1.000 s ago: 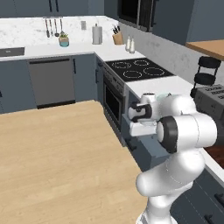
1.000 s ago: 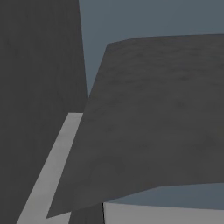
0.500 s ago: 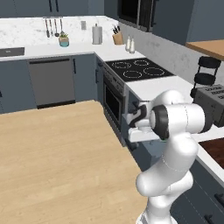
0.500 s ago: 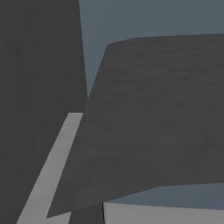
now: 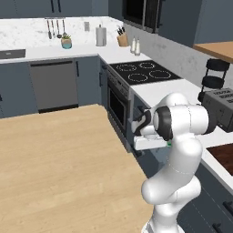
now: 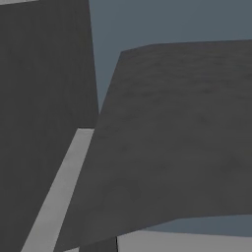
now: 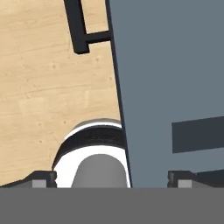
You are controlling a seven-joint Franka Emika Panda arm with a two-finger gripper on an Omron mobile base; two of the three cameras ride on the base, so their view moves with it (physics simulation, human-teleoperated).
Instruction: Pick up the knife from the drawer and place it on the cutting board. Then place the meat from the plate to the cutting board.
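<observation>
In the hand view my gripper [image 7: 111, 179] is open, its two dark fingertips [image 7: 41, 179] set far apart with nothing between them. It looks down along the slate blue-grey drawer front [image 7: 175, 78], and the dark bar handle [image 7: 81, 26] sticks out at the top. From the left base camera my gripper [image 5: 146, 142] hangs low against the cabinet fronts under the counter. A corner of the dark reddish-brown cutting board [image 5: 225, 154] lies on the counter at the right edge. A tiny green speck [image 5: 169, 144] shows behind the hand, too small to identify. The knife, meat and plate are out of view.
A grey toaster [image 5: 220, 109] stands on the counter beyond the board, and a black stove top [image 5: 143, 72] lies further back. Wooden floor [image 5: 54, 159] stretches to the left of the arm. Flat dark grey panels [image 6: 162, 138] sit close in front of the right base camera.
The hand has dropped lower beside the cabinet fronts and the arm has shifted only a little. The jaws have stayed wide open.
</observation>
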